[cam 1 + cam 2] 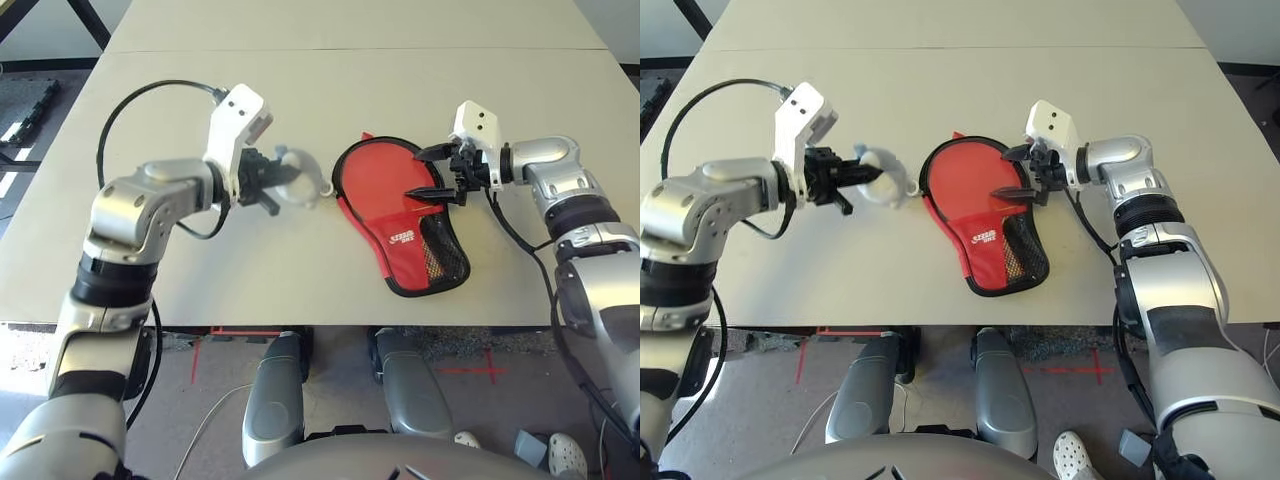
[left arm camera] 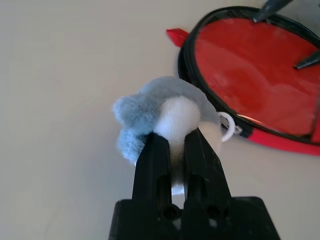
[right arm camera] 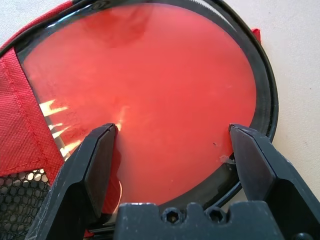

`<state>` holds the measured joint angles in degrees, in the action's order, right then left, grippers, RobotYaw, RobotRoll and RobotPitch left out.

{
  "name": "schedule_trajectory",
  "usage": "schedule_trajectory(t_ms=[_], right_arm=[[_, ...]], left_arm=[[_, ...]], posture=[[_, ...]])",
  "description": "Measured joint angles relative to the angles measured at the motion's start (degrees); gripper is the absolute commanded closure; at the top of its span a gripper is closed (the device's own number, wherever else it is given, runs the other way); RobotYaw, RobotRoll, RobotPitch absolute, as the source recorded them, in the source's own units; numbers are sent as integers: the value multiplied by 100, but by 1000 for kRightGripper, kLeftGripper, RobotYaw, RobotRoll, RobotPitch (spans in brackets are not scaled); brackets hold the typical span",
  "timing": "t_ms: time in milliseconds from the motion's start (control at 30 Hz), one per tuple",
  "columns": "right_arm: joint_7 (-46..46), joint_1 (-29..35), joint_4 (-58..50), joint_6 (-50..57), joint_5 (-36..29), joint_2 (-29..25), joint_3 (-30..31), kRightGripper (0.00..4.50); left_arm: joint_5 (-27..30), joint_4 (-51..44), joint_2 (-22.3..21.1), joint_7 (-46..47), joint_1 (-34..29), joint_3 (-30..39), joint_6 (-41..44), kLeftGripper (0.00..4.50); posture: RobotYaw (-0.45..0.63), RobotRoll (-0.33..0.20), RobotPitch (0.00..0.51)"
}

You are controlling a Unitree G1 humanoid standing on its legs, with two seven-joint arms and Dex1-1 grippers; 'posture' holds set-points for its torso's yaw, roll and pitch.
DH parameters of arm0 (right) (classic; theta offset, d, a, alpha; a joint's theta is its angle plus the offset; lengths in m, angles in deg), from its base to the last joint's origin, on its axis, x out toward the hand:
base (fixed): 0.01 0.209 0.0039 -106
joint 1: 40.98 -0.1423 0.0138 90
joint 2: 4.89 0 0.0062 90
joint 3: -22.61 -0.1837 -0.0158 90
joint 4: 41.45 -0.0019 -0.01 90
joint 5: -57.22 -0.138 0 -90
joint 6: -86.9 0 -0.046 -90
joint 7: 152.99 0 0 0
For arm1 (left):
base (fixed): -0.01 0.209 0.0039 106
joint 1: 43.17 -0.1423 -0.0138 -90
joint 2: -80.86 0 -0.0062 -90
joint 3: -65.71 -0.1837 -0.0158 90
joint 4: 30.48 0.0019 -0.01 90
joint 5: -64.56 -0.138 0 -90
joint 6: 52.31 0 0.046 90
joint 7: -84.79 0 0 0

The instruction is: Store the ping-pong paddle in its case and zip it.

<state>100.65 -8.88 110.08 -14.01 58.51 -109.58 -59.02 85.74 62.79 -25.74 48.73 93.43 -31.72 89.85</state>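
Left claw (image 2: 172, 145) pinches the plush charm (image 2: 167, 112) beside the case (image 1: 400, 215).

Red case (image 1: 395, 205), black mesh pocket (image 1: 436, 252)

A lab or test room: a plain beige table (image 1: 300, 80), and red tape crosses (image 1: 480, 370) marking the grey floor beyond its near edge.
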Motion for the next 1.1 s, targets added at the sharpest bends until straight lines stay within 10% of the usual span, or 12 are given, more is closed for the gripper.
schedule_trajectory(t_ms=[567, 1100], right_arm=[[64, 239, -458, 24, -7, 20, -1, 1456], [100, 451, -830, 113, -12, 10, -8, 3132]], left_arm=[[-1701, 4159, 1341, 546, 2006, -354, -2861, 4473], [-2031, 6778, 2956, 2301, 3229, 334, -4837, 4473]], posture=[[22, 0, 282], [-30, 0, 296]])
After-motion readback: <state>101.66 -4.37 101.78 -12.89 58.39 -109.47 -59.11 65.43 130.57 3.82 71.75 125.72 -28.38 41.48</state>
